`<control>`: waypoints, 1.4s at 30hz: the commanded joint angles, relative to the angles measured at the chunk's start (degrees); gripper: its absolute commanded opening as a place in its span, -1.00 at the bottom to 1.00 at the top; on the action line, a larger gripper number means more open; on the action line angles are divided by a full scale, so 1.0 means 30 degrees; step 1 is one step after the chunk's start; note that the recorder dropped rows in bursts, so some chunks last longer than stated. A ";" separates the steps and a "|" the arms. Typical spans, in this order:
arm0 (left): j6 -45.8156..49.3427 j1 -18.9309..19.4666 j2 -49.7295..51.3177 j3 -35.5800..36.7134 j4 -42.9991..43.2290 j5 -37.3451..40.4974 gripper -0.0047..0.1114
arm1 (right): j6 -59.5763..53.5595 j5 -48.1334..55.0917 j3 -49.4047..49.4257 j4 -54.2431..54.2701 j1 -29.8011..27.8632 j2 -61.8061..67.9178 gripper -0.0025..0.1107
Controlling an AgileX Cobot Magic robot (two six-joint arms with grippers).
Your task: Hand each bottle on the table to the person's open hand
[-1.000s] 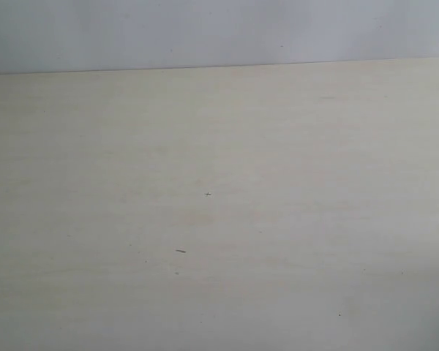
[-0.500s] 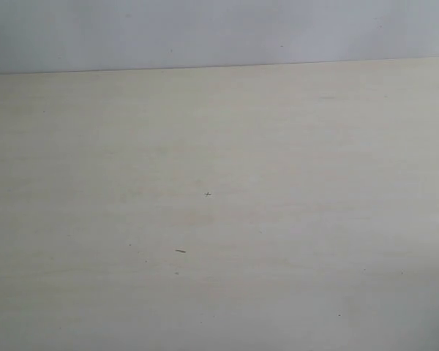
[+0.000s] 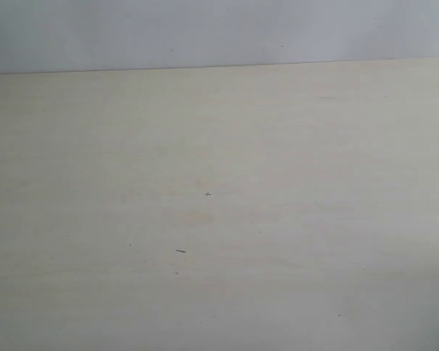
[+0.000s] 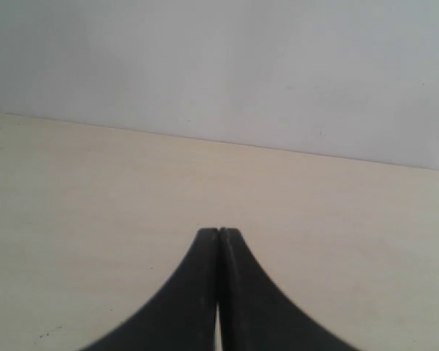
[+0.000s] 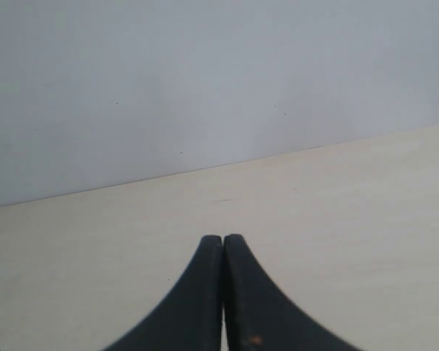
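The pale beige table (image 3: 278, 183) fills the exterior view, bare but for a few dark specks. No bottle shows in any view, and the person's open hand is out of view too. Neither gripper appears in the exterior view. In the left wrist view my left gripper (image 4: 219, 232) is shut, its black fingers pressed together over bare tabletop (image 4: 95, 190) with nothing between them. In the right wrist view my right gripper (image 5: 222, 238) is shut in the same way, holding nothing, above the tabletop (image 5: 351, 205).
A plain grey-white wall (image 3: 205, 33) rises behind the table's far edge (image 3: 219, 66). The same wall (image 4: 241, 66) backs the left wrist view, and the wall (image 5: 168, 80) backs the right wrist view. Small dark specks (image 3: 180, 251) mark the tabletop.
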 commanded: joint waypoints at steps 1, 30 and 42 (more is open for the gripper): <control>-0.0096 0.0021 -0.0599 0.0065 0.0111 -0.0008 -0.92 | -0.0029 0.0037 0.0090 -0.0007 -0.0116 -0.0132 -0.96; -0.0130 0.0021 -0.1480 0.0065 0.0111 0.4036 -0.92 | -0.0029 0.0037 0.0090 -0.0007 -0.0116 -0.0132 -0.96; -0.0094 0.0021 -0.1480 0.0065 0.0111 0.4039 -0.92 | -0.0029 0.0037 0.0090 -0.0007 -0.0116 -0.0132 -0.96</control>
